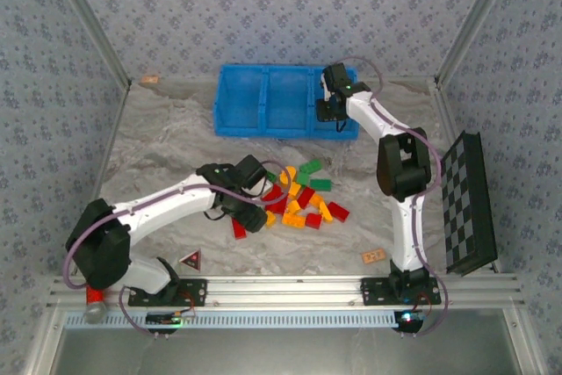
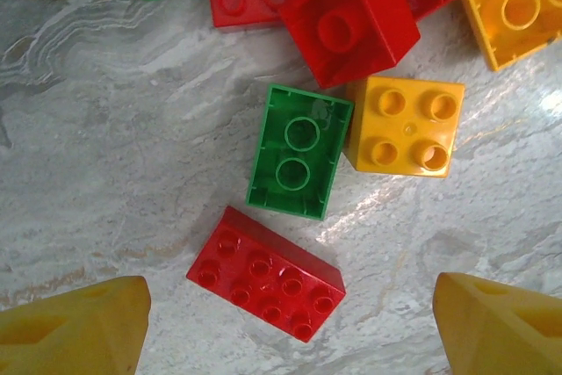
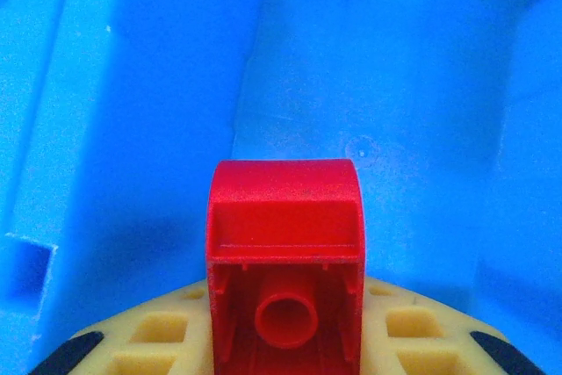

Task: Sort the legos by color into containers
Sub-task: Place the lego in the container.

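R gripper (image 1: 327,111) clamped on red brick (image 3: 284,243) inside bin (image 1: 241,98), right compartment. Step: drop-off. Next: release. L gripper (image 1: 249,215) wide open, empty, above pile (image 1: 303,195) mid-table; needs to descend and close.

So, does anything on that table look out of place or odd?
Two strays sit apart from the brick pile: a red-and-black triangle at the near left of the table, and a tan tile at the near right. One green brick lies upside down, hollow side up.
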`<state>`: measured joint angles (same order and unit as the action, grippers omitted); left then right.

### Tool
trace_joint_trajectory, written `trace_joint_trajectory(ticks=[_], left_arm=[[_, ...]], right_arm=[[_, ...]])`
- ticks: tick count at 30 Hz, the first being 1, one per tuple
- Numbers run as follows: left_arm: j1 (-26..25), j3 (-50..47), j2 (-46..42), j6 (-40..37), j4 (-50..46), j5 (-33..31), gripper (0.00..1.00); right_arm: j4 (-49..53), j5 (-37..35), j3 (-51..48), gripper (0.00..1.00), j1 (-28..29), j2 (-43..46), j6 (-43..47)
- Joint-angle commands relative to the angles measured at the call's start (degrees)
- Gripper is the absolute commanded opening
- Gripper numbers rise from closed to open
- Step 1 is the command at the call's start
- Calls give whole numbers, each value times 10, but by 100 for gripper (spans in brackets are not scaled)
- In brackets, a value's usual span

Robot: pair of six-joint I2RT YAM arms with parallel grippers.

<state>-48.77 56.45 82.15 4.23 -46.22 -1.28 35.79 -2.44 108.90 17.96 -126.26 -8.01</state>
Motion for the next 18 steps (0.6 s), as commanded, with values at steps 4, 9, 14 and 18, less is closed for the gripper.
trace_joint_trajectory(ticks=[4, 9, 14, 18], left_arm=[[-4, -7, 37, -78, 14, 19, 82], [-4, -17, 64, -89, 47, 9, 81], [-3, -17, 93, -101, 69, 12, 79], [1, -5, 120, -114, 70, 18, 77]], right_arm=[[25, 18, 32, 39, -5, -16, 16], [27, 28, 34, 50, -4, -8, 19], [33, 35, 28, 52, -2, 9, 23], [32, 44, 10, 52, 3, 38, 27]])
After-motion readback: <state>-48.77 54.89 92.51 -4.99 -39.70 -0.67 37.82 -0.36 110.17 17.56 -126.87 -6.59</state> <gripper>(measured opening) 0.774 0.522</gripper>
